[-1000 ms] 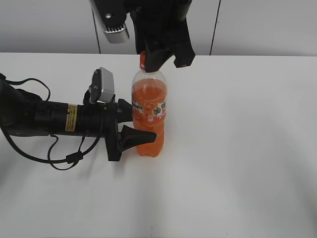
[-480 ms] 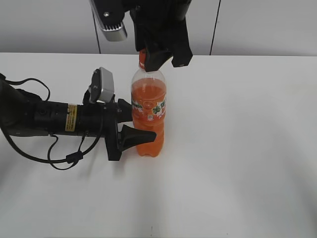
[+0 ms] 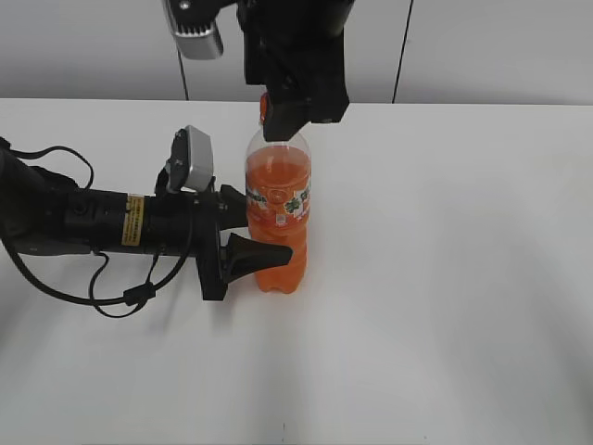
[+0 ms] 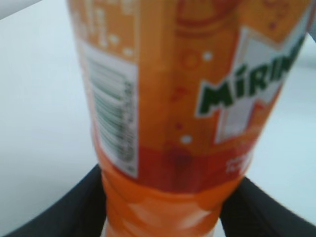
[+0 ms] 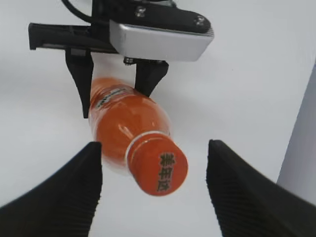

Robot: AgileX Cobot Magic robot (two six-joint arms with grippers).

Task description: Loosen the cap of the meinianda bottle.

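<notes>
The meinianda bottle [image 3: 278, 218] stands upright on the white table, full of orange drink. My left gripper [image 3: 258, 227] reaches in from the left and is shut on its lower body, below the label; black fingers [image 4: 64, 212] press both sides of the bottle [image 4: 182, 98]. My right gripper [image 3: 298, 111] hangs over the bottle top, open. From above, the orange cap [image 5: 160, 168] sits between the ribbed pads [image 5: 64, 197] with white table showing on either side, touching neither. In the exterior view the cap [image 3: 265, 108] is mostly hidden behind the right gripper.
The left arm and its cables [image 3: 83, 222] lie along the table on the left. The left wrist camera box [image 5: 158, 39] sits close beside the bottle. A grey wall [image 3: 482, 46] runs behind the table's far edge.
My right gripper's jaws have spread apart and let go of the cap, and the gripper has lifted slightly. The left gripper and bottle stay put.
</notes>
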